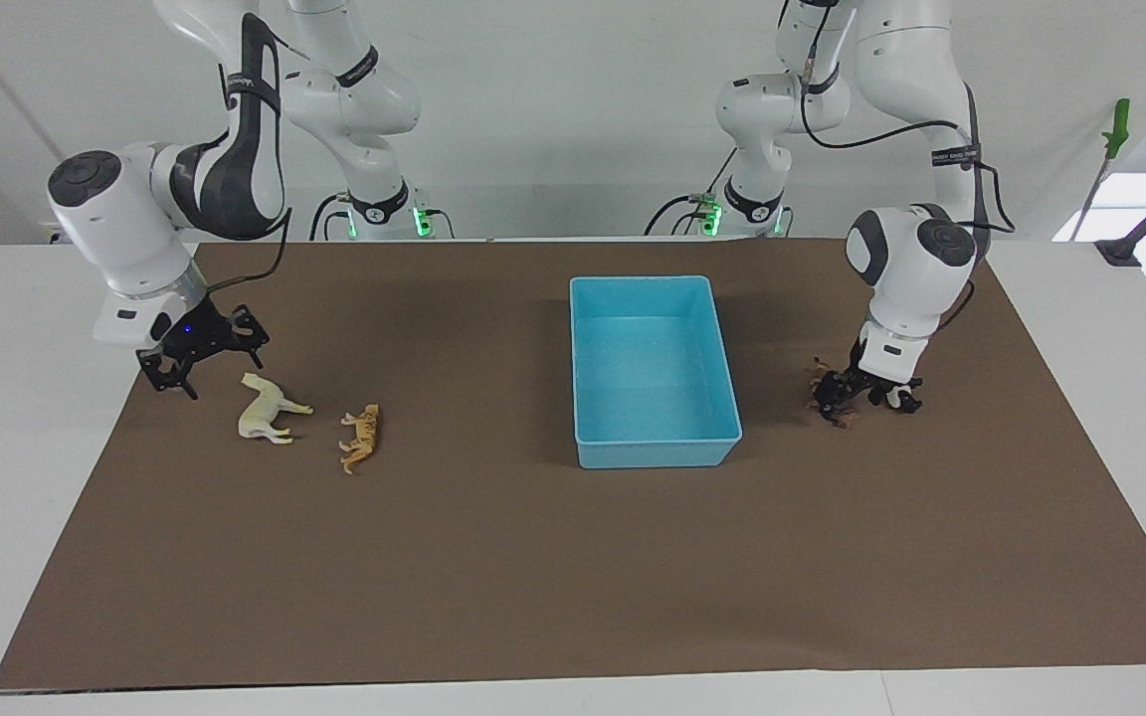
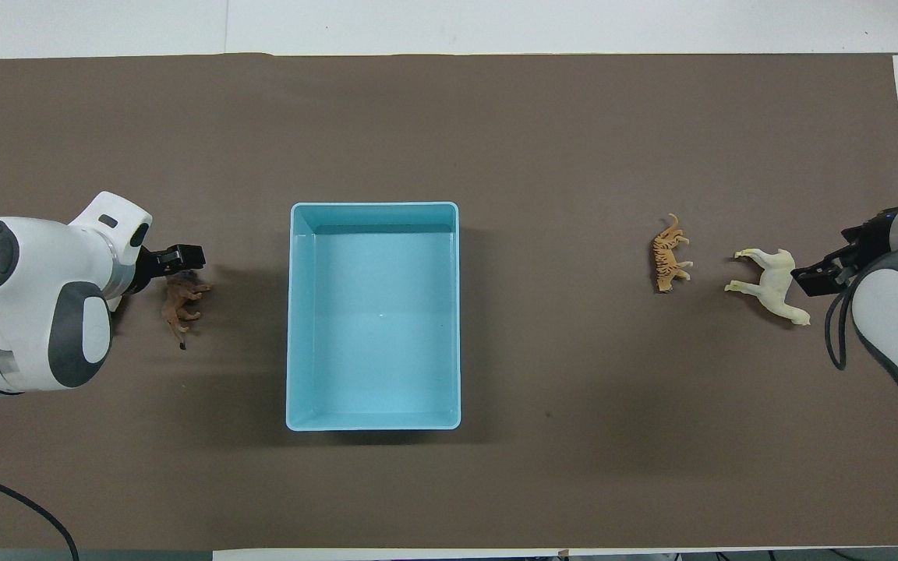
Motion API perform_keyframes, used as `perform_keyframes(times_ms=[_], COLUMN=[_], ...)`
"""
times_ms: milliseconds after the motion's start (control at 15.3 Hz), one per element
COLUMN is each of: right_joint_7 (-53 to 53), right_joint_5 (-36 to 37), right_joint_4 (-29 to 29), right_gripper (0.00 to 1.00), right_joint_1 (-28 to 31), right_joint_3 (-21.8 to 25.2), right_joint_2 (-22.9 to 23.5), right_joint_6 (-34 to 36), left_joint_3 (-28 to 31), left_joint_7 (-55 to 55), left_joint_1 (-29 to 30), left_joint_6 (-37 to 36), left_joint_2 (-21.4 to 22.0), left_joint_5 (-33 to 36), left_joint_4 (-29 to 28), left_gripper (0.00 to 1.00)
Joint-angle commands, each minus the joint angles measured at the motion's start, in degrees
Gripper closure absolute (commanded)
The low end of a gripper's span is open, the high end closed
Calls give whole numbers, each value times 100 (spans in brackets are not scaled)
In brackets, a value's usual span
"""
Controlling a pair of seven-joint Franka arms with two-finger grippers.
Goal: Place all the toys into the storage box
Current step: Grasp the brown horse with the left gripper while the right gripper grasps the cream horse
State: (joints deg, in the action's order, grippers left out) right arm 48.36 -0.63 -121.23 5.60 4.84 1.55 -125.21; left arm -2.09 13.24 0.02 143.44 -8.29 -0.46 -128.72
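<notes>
The light blue storage box (image 1: 653,281) (image 2: 375,206) stands in the middle of the mat with nothing in it. Toward the right arm's end lie a cream-white horse (image 1: 265,410) (image 2: 772,284) and an orange striped tiger (image 1: 362,438) (image 2: 669,255). My right gripper (image 1: 205,356) (image 2: 827,269) hangs open beside the horse without touching it. Toward the left arm's end, my left gripper (image 1: 866,398) is open and down at the dark brown figure (image 1: 842,418) (image 2: 178,302), beside the panda (image 1: 901,400). In the overhead view the left arm hides the panda.
A brown mat (image 1: 533,557) covers most of the white table. Both arm bases stand at the robots' edge of the table. A green-handled tool (image 1: 1115,124) sticks up off the table past the left arm's end.
</notes>
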Motion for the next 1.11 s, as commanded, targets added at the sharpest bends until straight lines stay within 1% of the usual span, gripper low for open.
perform_keyframes(times_ms=[0,197,262,328,524,590,655,917,1048], right_joint_7=[489,788,885,938,1026,1052,1079,1096,1158], right_joint_5=[-7,-16,-16,-16,-7,-16,-16,-7,-7], right_joint_4=[-454,-735,-823,-937,-1061,-1122,-1183,-1219,-1289], right_gripper=[4,5,7,7,8,8,8,8,8], right_joint_1=[20,37,55,90,125,160,195,327,327], right_joint_3=[-9,-9,-9,-9,0,0,0,0,0], right_joint_2=[-234,-374,-427,-462,-463,-445,-436,-278,-216], right_joint_6=[-153,-144,-126,-152,-214,-336,-450,-688,-872], left_joint_3=[51,51,51,51,51,51,51,51,24], left_joint_7=[196,188,179,179,170,153,135,152,249], left_joint_1=[-90,-90,-90,-99,-90,-90,-82,-73,-90], left_joint_6=[237,255,211,193,-78,-280,-421,-510,-1017], left_joint_2=[-137,-261,-261,-261,-261,-244,-226,-182,-182], left_joint_5=[72,72,72,72,72,72,72,72,37], left_joint_4=[-101,-57,-30,-22,153,241,294,382,820], left_gripper=[0,5,10,29,73,90,100,100,100])
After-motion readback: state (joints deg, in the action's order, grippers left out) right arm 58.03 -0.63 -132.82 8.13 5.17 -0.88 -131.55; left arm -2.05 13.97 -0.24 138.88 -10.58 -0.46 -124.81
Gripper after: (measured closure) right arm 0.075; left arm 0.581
